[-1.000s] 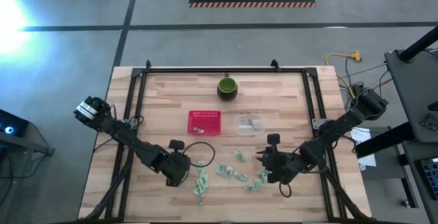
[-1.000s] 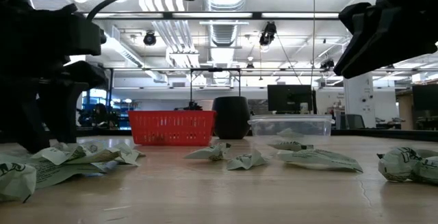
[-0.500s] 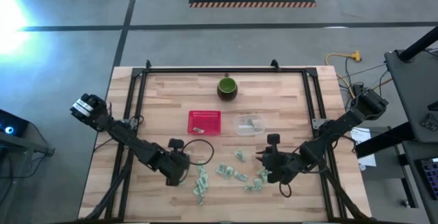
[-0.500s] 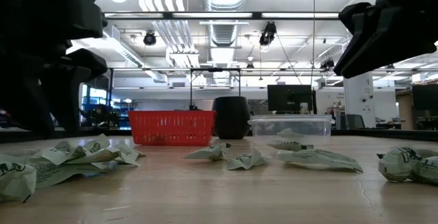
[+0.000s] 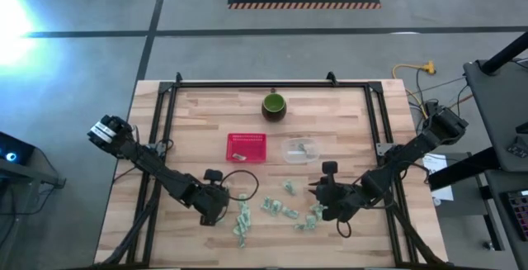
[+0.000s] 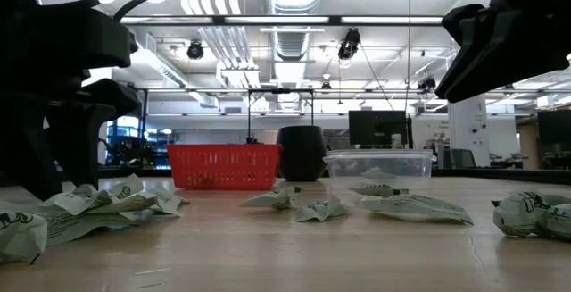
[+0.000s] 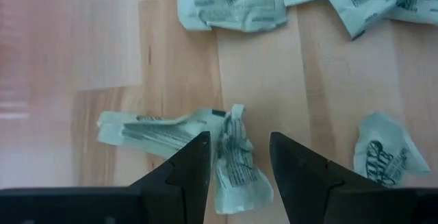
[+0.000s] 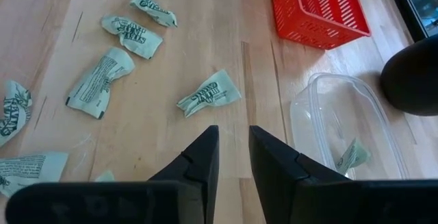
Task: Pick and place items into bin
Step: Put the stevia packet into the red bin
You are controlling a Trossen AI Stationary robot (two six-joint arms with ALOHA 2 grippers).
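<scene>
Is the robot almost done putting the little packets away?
No, it's early. One packet lies in the clear tub and something pale in the red basket. The left gripper is open around one packet; the right gripper holds nothing. Most packets remain scattered on the table.

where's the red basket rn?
High view: the red basket sits mid-table, left of the clear tub and in front of the dark green cup.

I work in a lab hall: ducts (image 6: 294,24) and lamps (image 6: 350,45) at frame top, monitor (image 6: 377,128) right of centre, concrete floor (image 5: 99,55).
</scene>
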